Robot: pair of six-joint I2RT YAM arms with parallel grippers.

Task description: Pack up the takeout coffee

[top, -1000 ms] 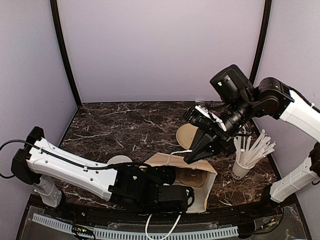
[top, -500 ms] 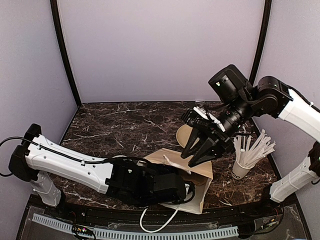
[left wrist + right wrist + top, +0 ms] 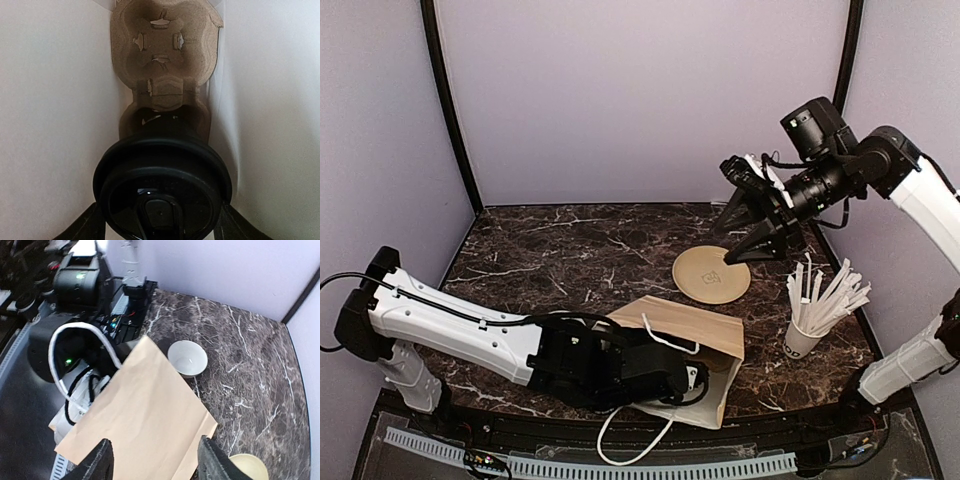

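A brown paper bag (image 3: 692,324) (image 3: 142,410) lies on its side near the table's front, mouth toward my left arm (image 3: 470,330). That arm reaches into the mouth, so the bag hides the left gripper's fingertips from above. In the left wrist view, the takeout coffee (image 3: 162,182) shows only its round black lid, and my left gripper (image 3: 160,226) is shut on it, one finger at each side. A cardboard cup carrier (image 3: 165,55) lies further inside the bag. High over the back right of the table, my right gripper (image 3: 726,244) (image 3: 157,460) stands open, with nothing between its fingers.
A tan round plate (image 3: 711,274) (image 3: 247,467) lies behind the bag. A white cup of white straws (image 3: 810,322) stands at the right. A white bowl (image 3: 187,358) sits on the marble beside the bag. The bag's white handle loops (image 3: 660,332) lie loose.
My right gripper opened, let go of the bag's upper edge and drew up and back to the right. The bag's top side dropped flat. The left arm kept its place in the bag.
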